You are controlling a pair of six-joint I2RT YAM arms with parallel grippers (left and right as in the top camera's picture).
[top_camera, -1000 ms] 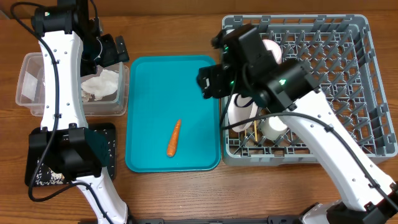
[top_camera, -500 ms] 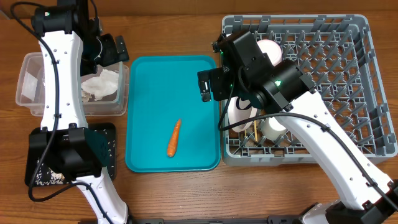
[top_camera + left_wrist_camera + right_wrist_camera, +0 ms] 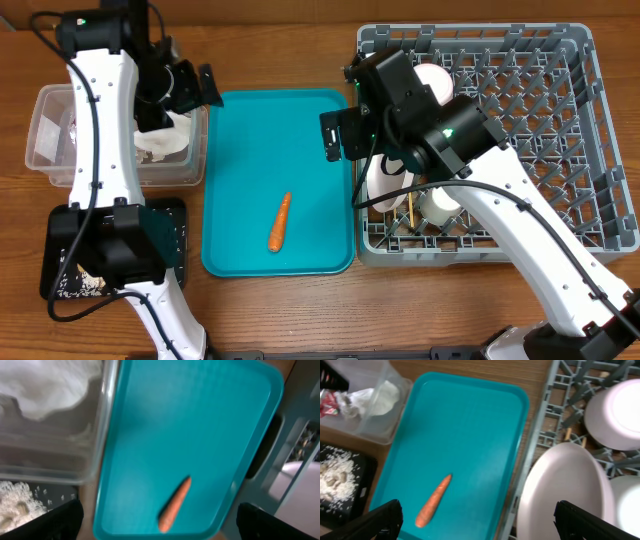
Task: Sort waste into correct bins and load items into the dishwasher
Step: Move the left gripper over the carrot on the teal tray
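Counter [image 3: 300, 310] of brown wood carries a teal tray [image 3: 250, 130]; the orange carrot [image 3: 280, 222] lies on its near half. Left pincer [image 3: 195, 85], released, hangs at the carrot's 11 o'clock; right pincer [image 3: 335, 140], released, at 1 o'clock.

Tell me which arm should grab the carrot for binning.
Probably left. Its fingers are open and empty at the tub, with the black tray on its side, so the carrot travels little. The right fingers hover by the rack.

overhead: looking straight down from afar at the whole table [image 3: 285, 40].
left wrist: hovering closer above the teal tray [image 3: 190, 425].
right wrist: facing down over tray and dish rack [image 3: 555, 390].
shared: all showing the carrot [image 3: 280, 221].
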